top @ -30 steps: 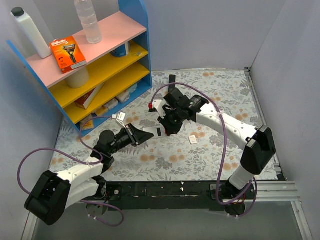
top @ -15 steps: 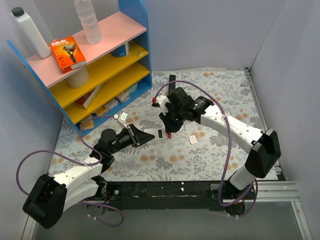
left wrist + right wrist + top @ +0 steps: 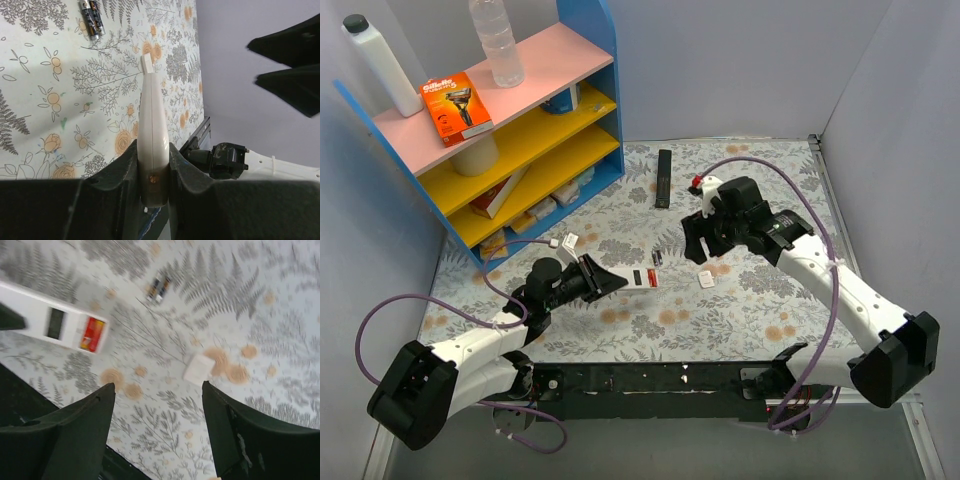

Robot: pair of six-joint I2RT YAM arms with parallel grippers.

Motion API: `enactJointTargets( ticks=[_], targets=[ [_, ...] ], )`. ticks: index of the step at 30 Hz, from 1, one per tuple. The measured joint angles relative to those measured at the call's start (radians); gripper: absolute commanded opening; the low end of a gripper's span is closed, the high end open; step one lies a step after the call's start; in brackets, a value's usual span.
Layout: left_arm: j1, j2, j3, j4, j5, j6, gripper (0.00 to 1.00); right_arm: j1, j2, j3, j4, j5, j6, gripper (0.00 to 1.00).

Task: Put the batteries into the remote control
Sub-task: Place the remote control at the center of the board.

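Note:
My left gripper (image 3: 618, 277) is shut on the small white remote control (image 3: 642, 277), which it holds edge-on just above the mat (image 3: 152, 125). In the right wrist view the remote control (image 3: 55, 322) shows its white back, with a dark slot and a red-orange patch. Two batteries (image 3: 657, 258) lie side by side on the mat just beyond the remote's tip (image 3: 93, 19) (image 3: 158, 289). My right gripper (image 3: 700, 250) hovers to the right of them. It is open and empty (image 3: 157, 430), with its jaws wide apart over the mat.
A small white cover piece (image 3: 706, 281) (image 3: 198, 368) lies under the right gripper. A long black remote (image 3: 664, 178) lies further back. A blue shelf unit (image 3: 520, 120) with bottles and boxes stands at the back left. Grey walls close in the floral mat.
My right gripper has pulled away from the remote towards the right and opened. The two batteries now lie uncovered on the mat. The left gripper keeps its hold on the remote.

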Motion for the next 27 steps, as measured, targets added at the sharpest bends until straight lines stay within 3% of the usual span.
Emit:
enactJointTargets(
  ticks=[8,13,22,27],
  targets=[
    [0.0,-0.003,-0.003,-0.064,-0.029,-0.004,0.0,-0.117,0.051,-0.277,-0.033,0.133,0.11,0.75],
    [0.001,-0.005,-0.003,-0.09,-0.034,-0.003,0.0,-0.116,0.121,-0.287,0.026,0.132,0.124,0.58],
    [0.008,0.003,-0.003,-0.099,-0.035,-0.003,0.0,-0.083,0.319,-0.269,0.125,0.118,0.144,0.47],
    [0.008,0.068,-0.003,-0.092,-0.029,-0.002,0.0,-0.076,0.342,-0.269,0.15,0.118,0.15,0.42]
  ],
)
